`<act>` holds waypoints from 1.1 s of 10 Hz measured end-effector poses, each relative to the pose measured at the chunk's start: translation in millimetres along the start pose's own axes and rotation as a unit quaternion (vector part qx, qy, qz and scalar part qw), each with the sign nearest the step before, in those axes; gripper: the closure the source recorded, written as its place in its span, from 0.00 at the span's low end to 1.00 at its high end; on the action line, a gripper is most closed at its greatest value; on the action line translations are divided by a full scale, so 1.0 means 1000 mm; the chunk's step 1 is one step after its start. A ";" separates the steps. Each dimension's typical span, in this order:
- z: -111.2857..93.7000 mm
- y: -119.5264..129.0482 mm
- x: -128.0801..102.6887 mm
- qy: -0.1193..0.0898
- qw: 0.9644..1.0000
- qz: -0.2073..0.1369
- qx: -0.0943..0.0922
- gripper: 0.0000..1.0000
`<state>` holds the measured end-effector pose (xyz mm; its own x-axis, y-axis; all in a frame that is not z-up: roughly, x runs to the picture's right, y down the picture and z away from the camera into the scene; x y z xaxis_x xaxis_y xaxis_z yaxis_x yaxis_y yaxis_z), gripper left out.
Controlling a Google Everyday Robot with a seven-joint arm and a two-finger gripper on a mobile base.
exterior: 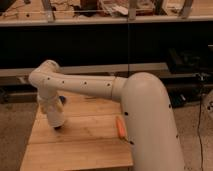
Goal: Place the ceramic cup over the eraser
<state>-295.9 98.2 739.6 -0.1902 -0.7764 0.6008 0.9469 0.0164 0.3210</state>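
Note:
My white arm reaches from the right across the wooden table and bends down at its left side. The gripper is at the arm's lower end, low over the table's left part. The whitish cylindrical shape there has the arm's colour, so I cannot tell the ceramic cup from the wrist. A small dark bit shows right under that end, above the table; I cannot tell whether it is the eraser or part of the gripper.
An orange object lies on the table's right part, partly hidden by my arm. A dark bluish thing sits behind the wrist. A dark shelf unit stands behind the table, with speckled floor around it.

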 end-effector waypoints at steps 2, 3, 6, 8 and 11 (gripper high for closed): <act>0.001 0.000 0.000 0.000 1.000 0.000 0.000 1.00; 0.002 0.001 0.000 -0.001 1.000 0.001 0.000 1.00; 0.004 0.002 0.000 -0.002 1.000 0.002 0.001 1.00; 0.004 0.002 0.000 -0.002 1.000 0.003 0.002 0.90; 0.006 0.003 0.000 -0.003 1.000 0.004 0.002 0.62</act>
<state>-295.0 102.4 744.9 -0.1847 -0.7719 0.6083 0.9473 0.0250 0.3194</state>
